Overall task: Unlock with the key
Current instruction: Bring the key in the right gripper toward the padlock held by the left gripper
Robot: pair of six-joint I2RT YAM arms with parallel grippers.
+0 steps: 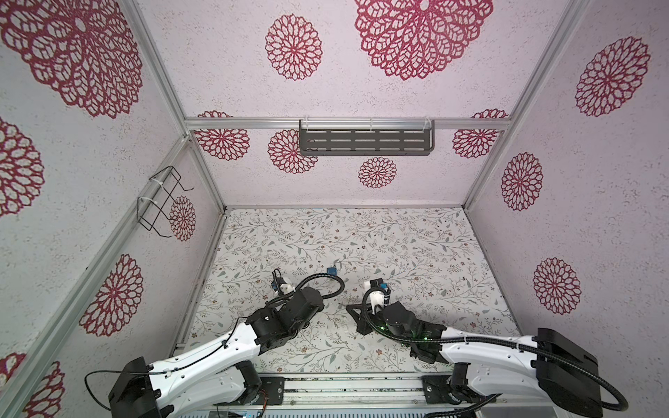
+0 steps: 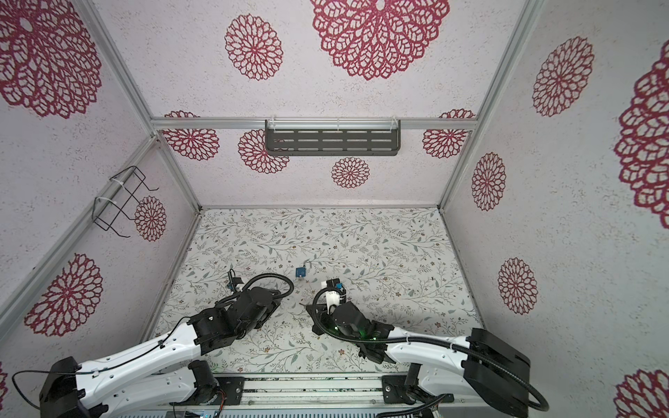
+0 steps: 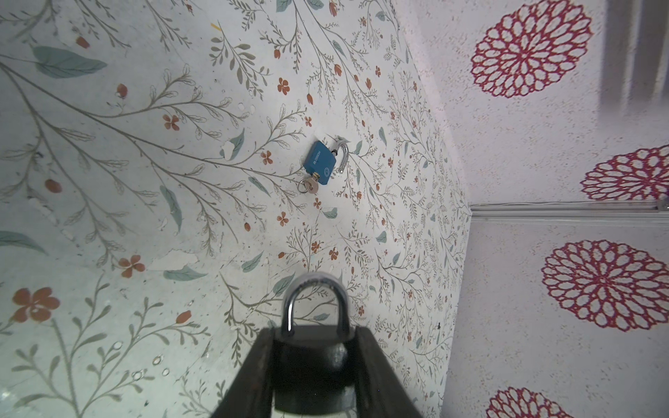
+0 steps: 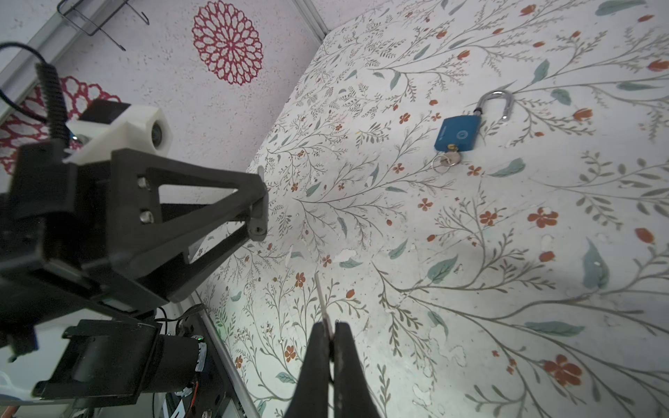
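Observation:
A black padlock (image 3: 313, 358) with a closed silver shackle (image 3: 289, 300) sits between the fingers of my left gripper (image 3: 315, 331). The gripper is shut on the padlock's body, and the shackle points out past the fingertips. My right gripper (image 4: 329, 327) is shut on a thin silver key (image 4: 320, 296), whose blade sticks out beyond the tips and shows edge-on. In the right wrist view the left gripper (image 4: 259, 217) hangs above the table, apart from the key. In a top view the right gripper (image 1: 349, 309) points left toward the left arm.
A blue padlock (image 1: 331, 269) lies on the floral table (image 1: 416, 253) behind both grippers. Its shackle (image 4: 494, 105) is swung open and a ringed key (image 4: 450, 159) is in its keyhole. A grey shelf (image 1: 365, 141) and a wire rack (image 1: 159, 202) hang on the walls.

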